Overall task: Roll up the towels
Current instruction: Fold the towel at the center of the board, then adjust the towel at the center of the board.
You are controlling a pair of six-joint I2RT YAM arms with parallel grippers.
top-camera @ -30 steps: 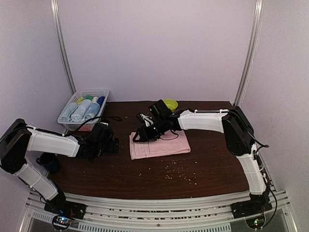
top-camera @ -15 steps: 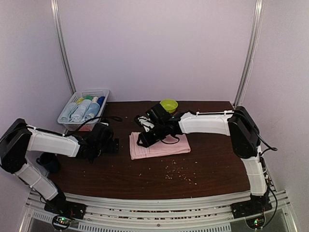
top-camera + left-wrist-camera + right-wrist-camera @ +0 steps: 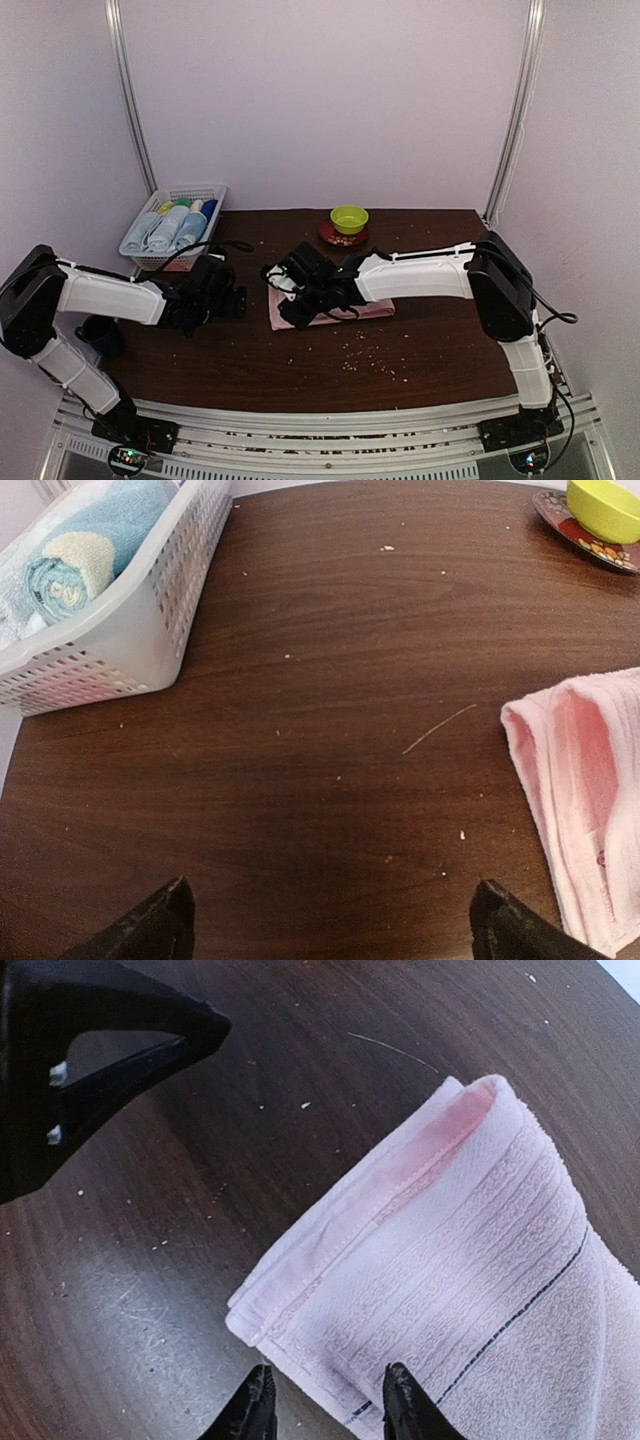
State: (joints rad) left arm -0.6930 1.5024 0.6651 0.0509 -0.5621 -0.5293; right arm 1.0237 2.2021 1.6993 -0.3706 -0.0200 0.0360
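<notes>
The pale pink towel (image 3: 368,307) lies folded flat on the dark table, right of centre; it also shows in the left wrist view (image 3: 590,780) and the right wrist view (image 3: 470,1250). My right gripper (image 3: 291,317) hovers low over the towel's near-left corner, open, one fingertip (image 3: 256,1405) over bare table and the other on the towel side. My left gripper (image 3: 236,300) is wide open and empty, left of the towel, over bare wood (image 3: 333,925). Rolled light blue towels (image 3: 75,550) lie in the white mesh basket (image 3: 150,258).
A green bowl (image 3: 349,217) on a red plate stands at the back centre, also in the left wrist view (image 3: 605,505). Crumbs (image 3: 365,355) are scattered in front of the towel. A dark cup (image 3: 100,336) sits at the far left by the left arm.
My right gripper has moved left and toward the near side across the pink towel to its near-left corner, uncovering the red plate under the bowl. The left arm has not moved.
</notes>
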